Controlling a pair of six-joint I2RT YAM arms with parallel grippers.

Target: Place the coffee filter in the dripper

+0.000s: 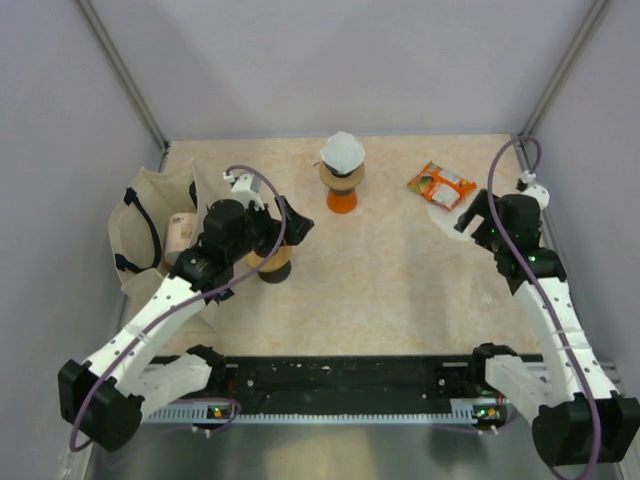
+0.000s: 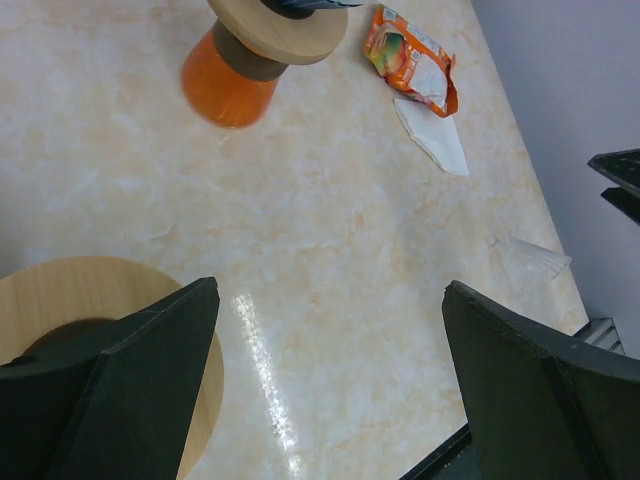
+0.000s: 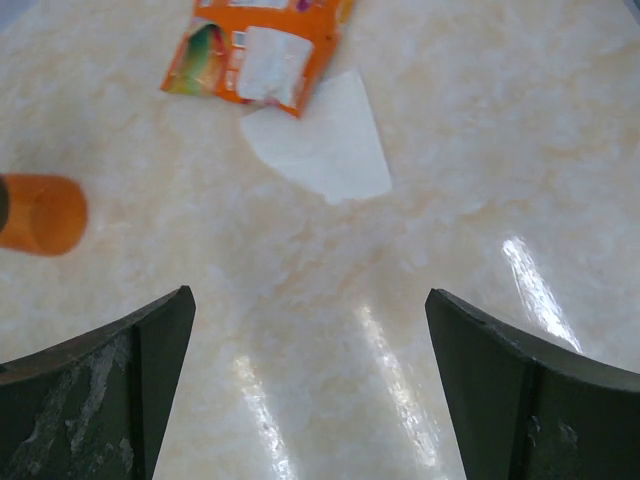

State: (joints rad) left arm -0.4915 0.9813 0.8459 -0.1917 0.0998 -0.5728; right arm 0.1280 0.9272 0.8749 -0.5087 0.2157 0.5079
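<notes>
A dripper with an orange base point(image 1: 342, 200) and wooden collar stands at the table's far middle, with a white coffee filter point(image 1: 343, 152) sitting in its top. Its base point(image 2: 228, 85) shows in the left wrist view. A second, flat white filter point(image 3: 325, 145) lies on the table beside an orange packet point(image 3: 265, 45). It also shows in the left wrist view point(image 2: 432, 135). My right gripper point(image 3: 310, 380) is open and empty, hovering just short of that flat filter. My left gripper point(image 2: 330, 380) is open and empty, above a second wooden-rimmed dripper point(image 2: 70, 300).
A beige tote bag point(image 1: 150, 225) with black handles and a packet inside stands at the left edge. The orange packet point(image 1: 441, 184) lies at the far right. A small clear plastic scrap point(image 2: 530, 258) lies near the right wall. Grey walls enclose the table.
</notes>
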